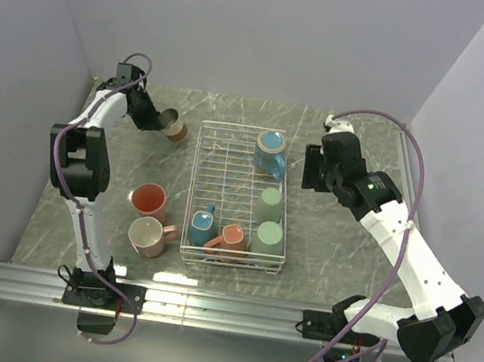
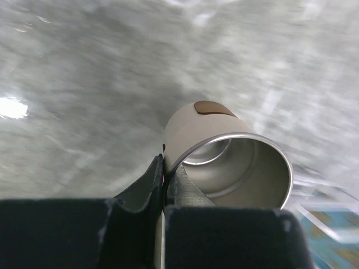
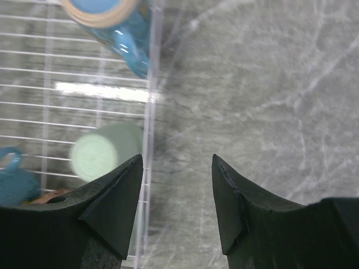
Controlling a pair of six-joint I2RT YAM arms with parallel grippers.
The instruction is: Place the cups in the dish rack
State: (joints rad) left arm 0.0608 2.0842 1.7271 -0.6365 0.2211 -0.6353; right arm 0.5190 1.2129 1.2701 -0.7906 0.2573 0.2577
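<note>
- Left end effector (image 2: 165, 178) is clenched on the rim of the tilted grey metal cup (image 2: 224, 151), left of the dish rack (image 1: 194, 183), near its far corner.
- Right end effector (image 3: 176, 185) is released and empty, just right of the rack.
- Pink cup (image 1: 148, 198) and cream cup (image 1: 146, 235) sit on the bench (image 1: 323, 248), left of the rack.

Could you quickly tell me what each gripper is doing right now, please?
Left gripper: closed on the metal cup's rim.
Right gripper: open, holding nothing.

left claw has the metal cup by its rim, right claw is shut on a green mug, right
No: the right claw is open and empty, per the right wrist view. The left claw pinches the metal cup by its rim.
</note>
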